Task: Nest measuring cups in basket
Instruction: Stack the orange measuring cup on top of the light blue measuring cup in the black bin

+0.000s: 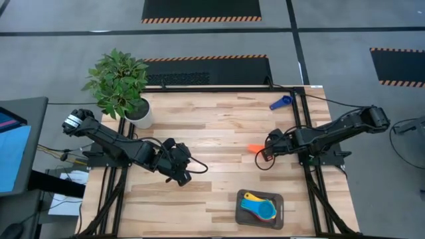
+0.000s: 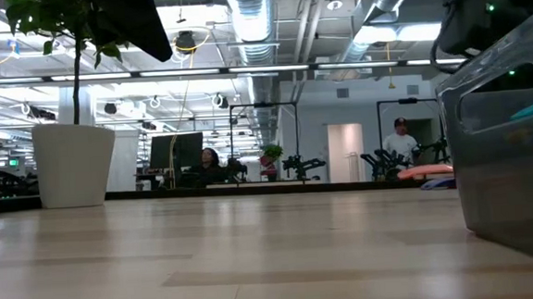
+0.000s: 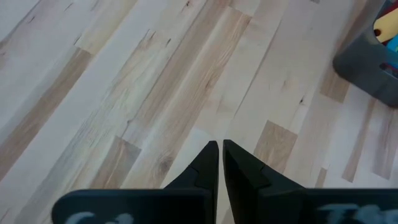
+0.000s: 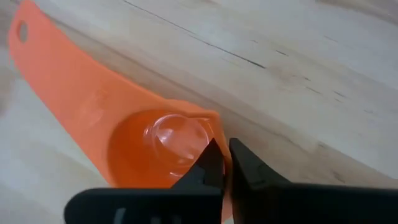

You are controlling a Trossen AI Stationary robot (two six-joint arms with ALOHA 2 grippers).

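A butcher-block table [image 1: 212,133] of pale, streaked wooden strips is seen whole only from above, on a grey floor marked with black mats edged in hazard stripes; the level view alone opens onto a large hall with exposed ducts and strip lights, where two people are seen far off behind a row of distant arms. A leafy potted plant [image 1: 119,83] in a white pot stands at the table's far left corner and looms as a white cylinder in the low view. The left gripper [image 1: 179,174] is rested near the table's middle-left, its fingers drawn together over bare wood with nothing held. The dark grey basket [image 1: 277,219], rounded at the corners, sits at the near right edge with yellow and blue measuring cups [image 1: 260,207] nested inside; a corner of it is caught in the left wrist view. The right gripper [image 4: 225,163] is shown by its wrist camera pinched onto the rim of a translucent orange measuring cup [image 4: 155,143] held just above the wood, well apart from the basket. A dark blue measuring cup [image 1: 280,101] lies alone near the far right edge.
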